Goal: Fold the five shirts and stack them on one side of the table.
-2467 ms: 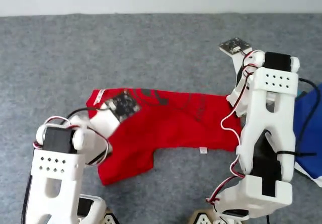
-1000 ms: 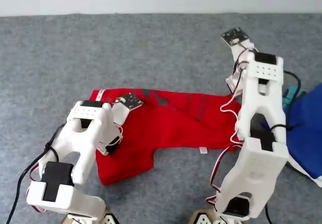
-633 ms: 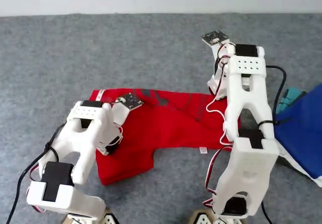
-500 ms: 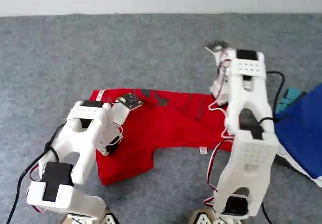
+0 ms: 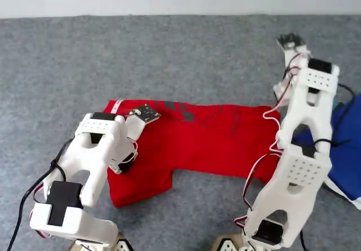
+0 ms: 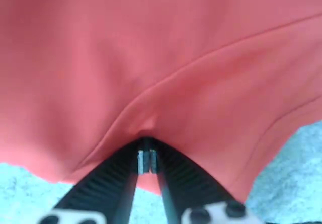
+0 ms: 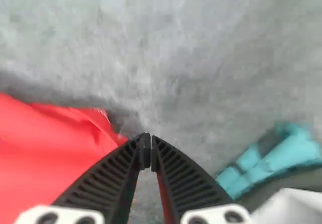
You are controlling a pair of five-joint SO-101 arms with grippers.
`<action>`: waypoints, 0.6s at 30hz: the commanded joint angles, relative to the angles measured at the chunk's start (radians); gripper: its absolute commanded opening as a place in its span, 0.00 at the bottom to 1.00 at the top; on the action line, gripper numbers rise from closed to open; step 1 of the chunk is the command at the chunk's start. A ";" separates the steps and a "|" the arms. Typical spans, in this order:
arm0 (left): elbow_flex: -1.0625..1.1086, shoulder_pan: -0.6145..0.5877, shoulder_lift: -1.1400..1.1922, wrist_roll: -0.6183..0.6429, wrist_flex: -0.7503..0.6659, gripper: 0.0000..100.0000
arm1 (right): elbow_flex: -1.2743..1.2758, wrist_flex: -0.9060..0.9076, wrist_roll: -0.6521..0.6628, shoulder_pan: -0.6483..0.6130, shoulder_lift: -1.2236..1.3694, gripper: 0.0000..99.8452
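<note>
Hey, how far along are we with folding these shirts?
Early, it seems. The red shirt lies spread, unfolded, on the table, the left gripper shut on one side and the right gripper shut on its opposite corner. A blue shirt sits at the table's edge; whether it is folded I cannot tell. Folding and stacking remain.

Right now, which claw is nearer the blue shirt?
Right. The right claw is shut at the corner of the red shirt nearest the blue shirt; the left claw pinches the red shirt's far end.
</note>
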 commanded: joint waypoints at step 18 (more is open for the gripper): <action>0.008 -0.006 0.025 0.028 -0.055 0.01 | -0.068 0.012 0.011 -0.097 0.137 0.01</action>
